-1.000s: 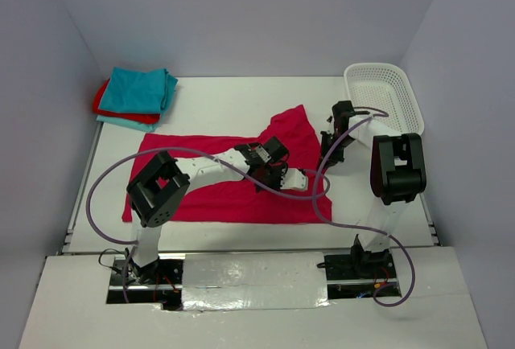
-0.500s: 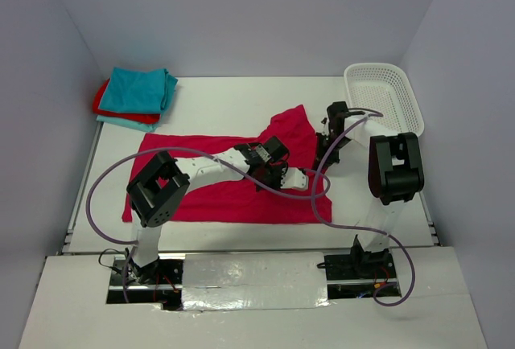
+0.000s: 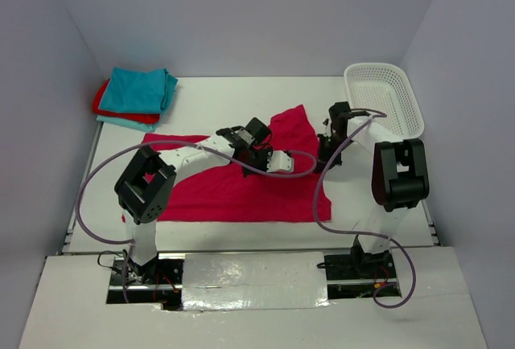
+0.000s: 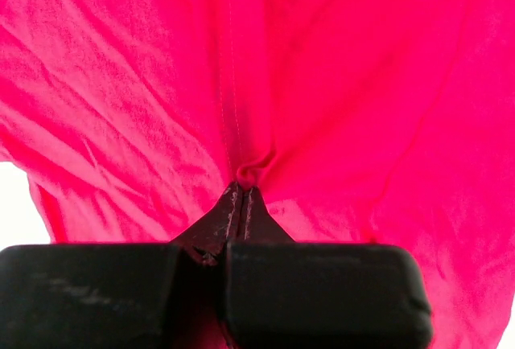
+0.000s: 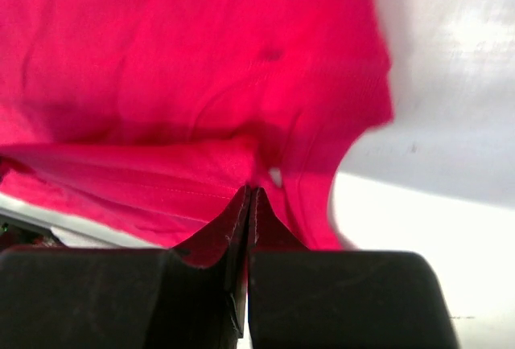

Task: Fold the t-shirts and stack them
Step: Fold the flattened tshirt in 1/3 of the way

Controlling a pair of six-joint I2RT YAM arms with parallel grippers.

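Pinkish-red soft cloth t-shirt [image 3: 225, 196] mid-fold on the white table [image 3: 225, 104].
Left tool [image 4: 241, 192] and right tool [image 5: 249, 192] each clamp its cloth; the next move probably calls for letting go and gripping it again nearer the bases.

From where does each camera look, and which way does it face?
Top external: above, behind the bases, looking down at the table; both arms show.
Left wrist: on the left arm, facing the red t-shirt; left fingers pinch it.
Right wrist: on the right arm, facing its edge; right fingers pinch it.
All share that shirt.

Basket [image 3: 385, 100] right of spread t-shirt [image 3: 233, 192]
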